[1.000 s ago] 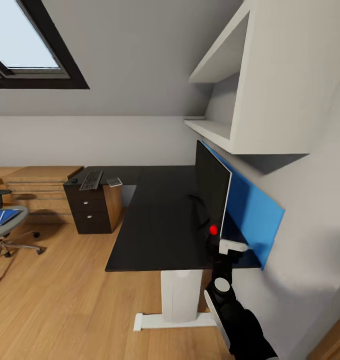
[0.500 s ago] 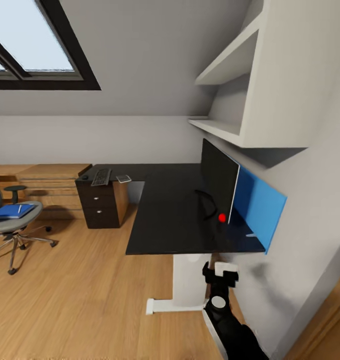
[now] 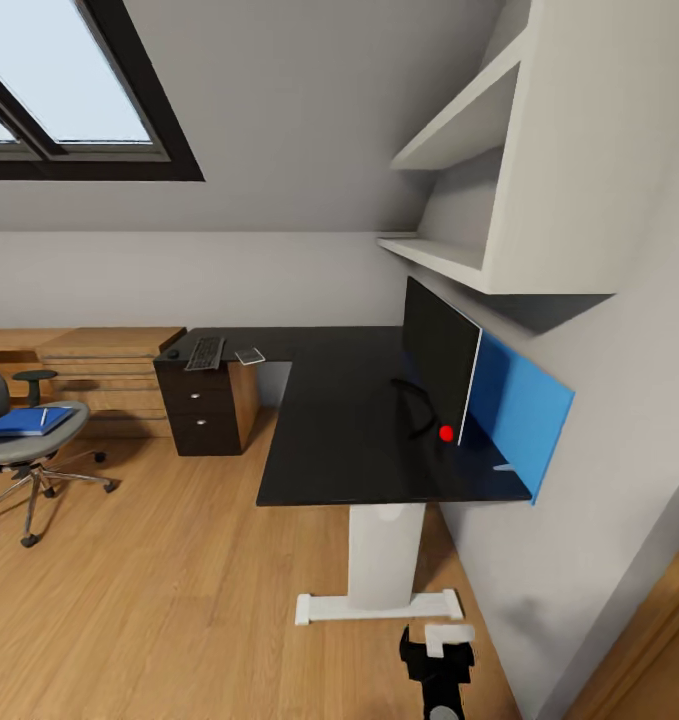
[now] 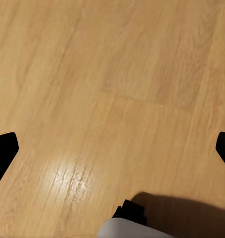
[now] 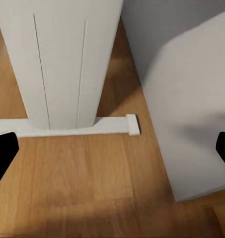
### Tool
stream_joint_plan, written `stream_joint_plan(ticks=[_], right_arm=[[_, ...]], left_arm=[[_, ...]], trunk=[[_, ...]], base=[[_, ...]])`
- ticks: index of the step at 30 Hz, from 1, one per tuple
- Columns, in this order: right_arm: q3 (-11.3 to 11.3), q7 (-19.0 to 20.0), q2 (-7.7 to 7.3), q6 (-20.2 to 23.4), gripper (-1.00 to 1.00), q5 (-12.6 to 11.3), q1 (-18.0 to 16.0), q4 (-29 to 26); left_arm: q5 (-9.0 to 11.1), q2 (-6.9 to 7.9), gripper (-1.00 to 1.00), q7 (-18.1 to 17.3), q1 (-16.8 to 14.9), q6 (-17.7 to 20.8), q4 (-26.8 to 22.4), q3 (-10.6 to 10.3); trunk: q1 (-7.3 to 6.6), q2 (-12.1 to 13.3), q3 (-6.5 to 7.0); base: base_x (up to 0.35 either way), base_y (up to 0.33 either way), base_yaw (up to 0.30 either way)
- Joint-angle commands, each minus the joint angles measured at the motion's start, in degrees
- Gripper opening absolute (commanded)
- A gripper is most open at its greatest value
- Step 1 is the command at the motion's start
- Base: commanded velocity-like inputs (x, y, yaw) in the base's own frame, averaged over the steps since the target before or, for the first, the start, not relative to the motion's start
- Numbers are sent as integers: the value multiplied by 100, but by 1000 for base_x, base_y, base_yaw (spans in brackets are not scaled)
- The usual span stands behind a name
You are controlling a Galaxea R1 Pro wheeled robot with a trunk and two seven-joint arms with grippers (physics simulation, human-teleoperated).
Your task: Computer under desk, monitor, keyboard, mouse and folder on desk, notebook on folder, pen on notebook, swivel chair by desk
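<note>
Right hand [image 3: 437, 650] hangs low over the wood floor, jaws spread and empty.
Wide black monitor [image 3: 439, 355] stands upright on the glossy black bench [image 3: 329, 440], against its blue back panel [image 3: 519, 410].

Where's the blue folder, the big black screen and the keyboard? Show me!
folder [image 3: 19, 421]: head view, middle of its blue cover, on the chair seat.
monitor [image 3: 437, 352]: head view, centre of the dark screen.
keyboard [image 3: 205, 353]: head view, middle of its key rows.
</note>
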Motion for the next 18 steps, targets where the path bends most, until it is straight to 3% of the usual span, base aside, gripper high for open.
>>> stream_joint_plan(ticks=[1,3,11,18], right_arm=[[69,-82,31,34,100,41,28,39],[100,-146,93,73,100,57,60,104],[137,-190,101,-91,100,88,109,362],[138,-201,109,-317,100,77,110,588]], left_arm=[[44,0,100,19,-4,-22,8,-60],[42,1,100,16,-4,-23,12,-66],[39,3,100,9,-4,-26,16,-82],[39,3,100,10,-4,-26,17,-84]], trunk=[[0,-4,-6],[0,-4,-6],[0,-4,-6],[0,-4,-6]], base=[[0,0,0],[0,0,0],[6,13,0],[139,205,75]])
